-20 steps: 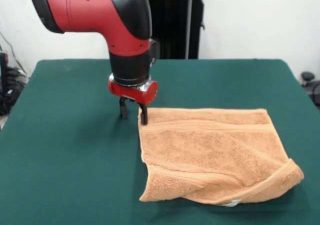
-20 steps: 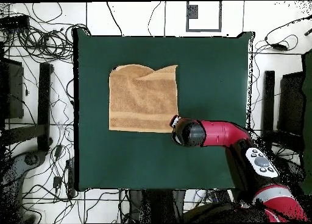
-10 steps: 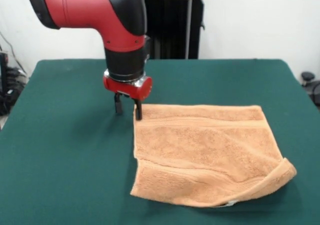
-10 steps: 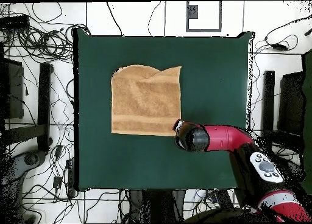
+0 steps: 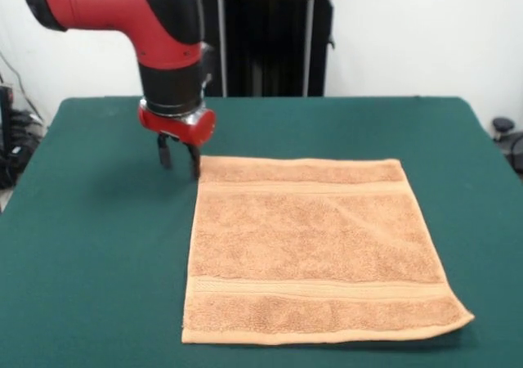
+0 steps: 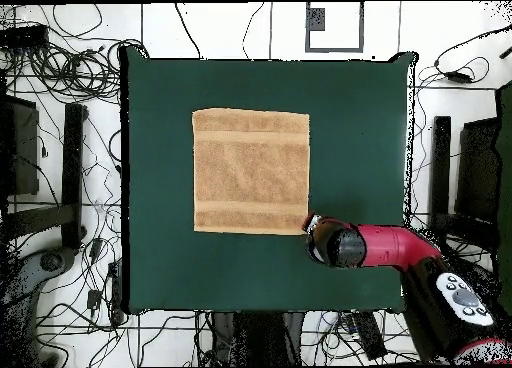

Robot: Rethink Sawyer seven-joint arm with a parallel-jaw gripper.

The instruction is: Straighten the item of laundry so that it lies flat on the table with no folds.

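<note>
Orange-tan terry hand towel [image 5: 315,249] lies spread flat on green counter [image 5: 90,262], roughly square, no folds seen; woven border bands run across near far & near ends. In overhead view towel [image 6: 251,171] sits left of counter's [image 6: 355,114] centre, edges squared w/ it. No tag, brand or writing readable. Claw [image 5: 179,157] is at towel's far-left corner, tips down at counter level; fingers fully open, one just at towel edge. Red arm [image 6: 385,246] reaches in from overhead view's lower right.
</note>
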